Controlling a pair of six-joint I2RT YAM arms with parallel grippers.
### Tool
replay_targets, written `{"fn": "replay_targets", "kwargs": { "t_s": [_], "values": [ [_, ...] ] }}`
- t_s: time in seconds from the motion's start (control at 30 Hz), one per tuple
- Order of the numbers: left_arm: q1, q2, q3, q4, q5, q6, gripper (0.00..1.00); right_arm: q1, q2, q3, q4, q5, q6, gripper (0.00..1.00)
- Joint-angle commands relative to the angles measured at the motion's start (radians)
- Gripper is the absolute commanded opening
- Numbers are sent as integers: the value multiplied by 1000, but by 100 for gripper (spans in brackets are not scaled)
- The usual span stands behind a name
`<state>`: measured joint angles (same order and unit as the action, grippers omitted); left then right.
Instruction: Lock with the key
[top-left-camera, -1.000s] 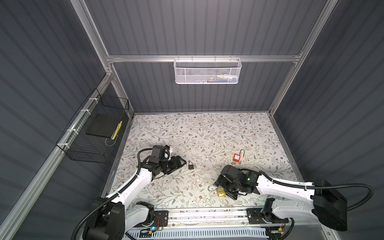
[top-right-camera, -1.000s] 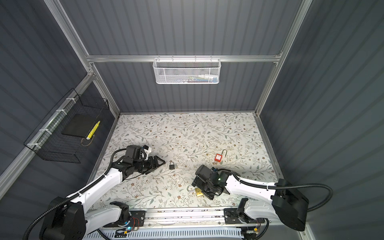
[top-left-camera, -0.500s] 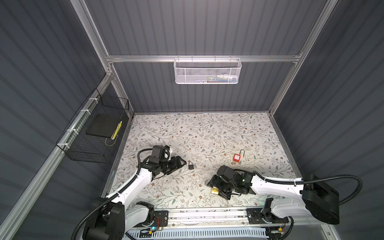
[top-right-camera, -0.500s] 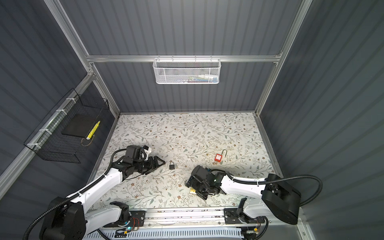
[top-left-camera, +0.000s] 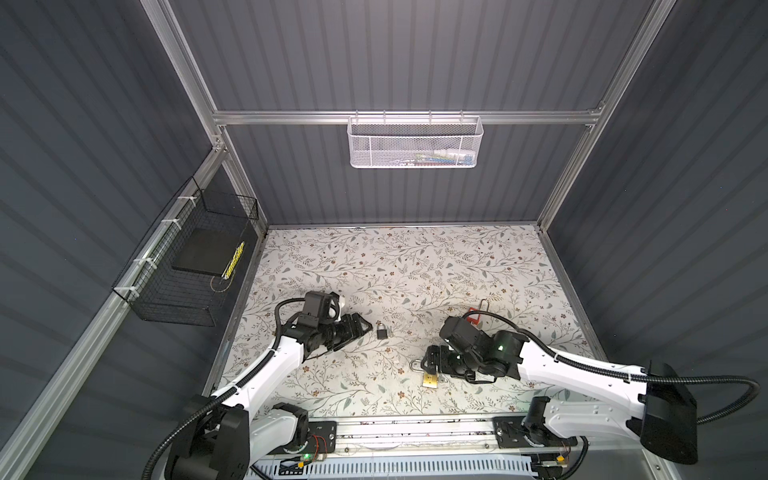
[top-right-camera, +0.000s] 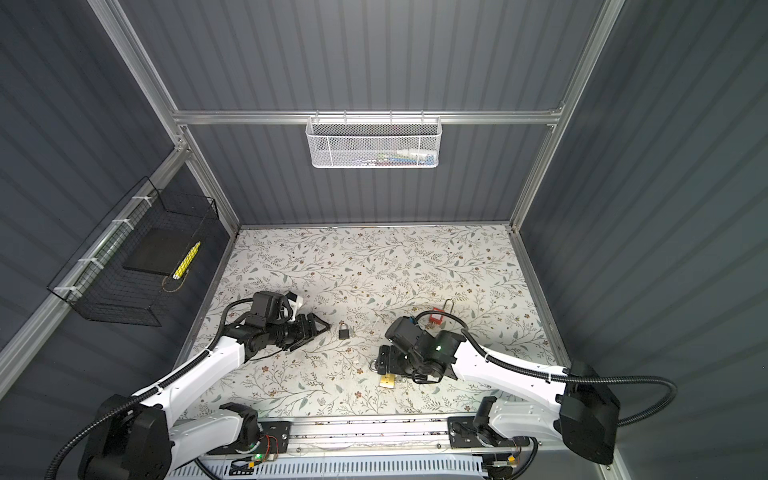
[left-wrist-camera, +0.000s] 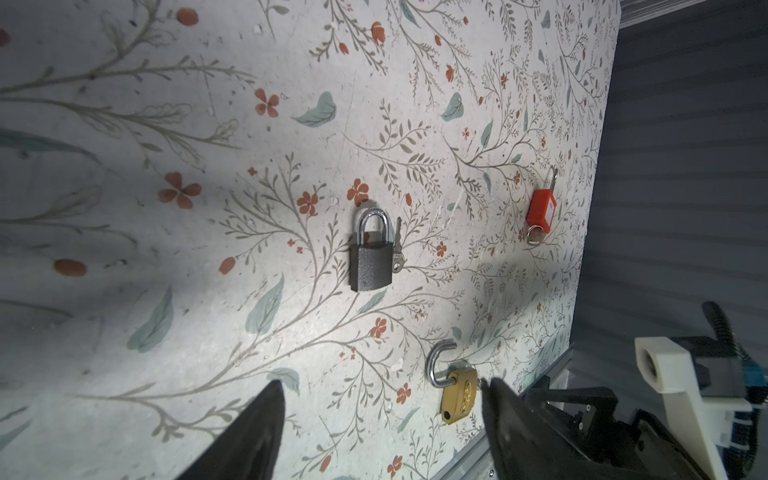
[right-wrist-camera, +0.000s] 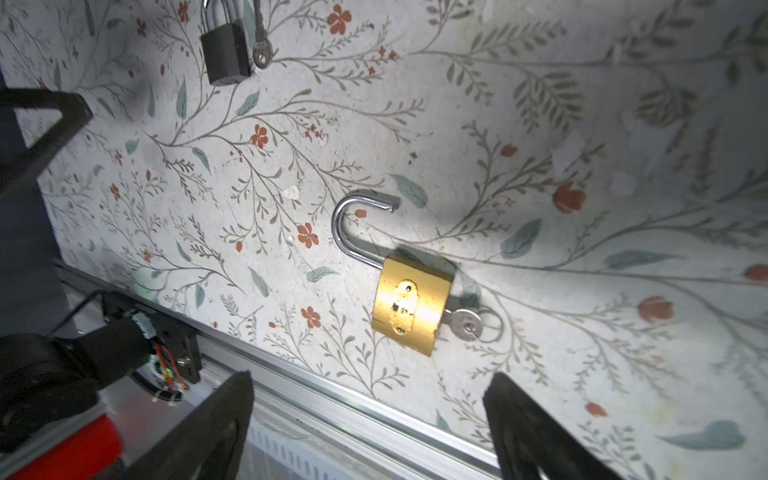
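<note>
Brass padlock (right-wrist-camera: 409, 303) lies near the front rail (right-wrist-camera: 332, 395), its shackle (right-wrist-camera: 353, 232) swung open and its key (right-wrist-camera: 463, 324) in the body. I judge nothing is locked yet: closing and turning remain.

From the left, my left gripper (top-left-camera: 360, 329), fingers spread and empty, faces a shut black padlock (top-left-camera: 382, 331). My right gripper (top-left-camera: 432, 365) hovers over the brass one, fingers wide, holding nothing. A red padlock (top-left-camera: 473, 319) lies beyond.

Only the right wrist view shows the inserted key clearly. The left wrist view takes in all three locks.
</note>
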<state>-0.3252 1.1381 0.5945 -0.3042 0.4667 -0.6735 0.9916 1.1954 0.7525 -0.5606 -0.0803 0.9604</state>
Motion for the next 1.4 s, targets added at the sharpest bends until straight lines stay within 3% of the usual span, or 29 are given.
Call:
{"fn": "replay_targets", "kwargs": {
  "t_s": [0.0, 0.13, 0.5, 0.83, 1.07, 1.37],
  "values": [
    [5, -30, 13, -37, 0, 7, 77, 17, 43, 26, -159, 80, -224, 89],
    [5, -38, 9, -43, -3, 8, 77, 44, 102, 48, -191, 112, -284, 88],
    [4, -36, 15, -49, 0, 8, 77, 82, 199, 45, 10, 32, -424, 88],
    [5, -18, 20, -20, 8, -4, 77, 81, 300, 77, 72, -8, -545, 88],
    [5, -28, 12, -21, 9, -7, 77, 82, 364, 103, 63, -27, -587, 84],
    [5, -33, 1, -21, 7, -10, 77, 102, 383, 103, 12, -18, -553, 76]
  ]
}}
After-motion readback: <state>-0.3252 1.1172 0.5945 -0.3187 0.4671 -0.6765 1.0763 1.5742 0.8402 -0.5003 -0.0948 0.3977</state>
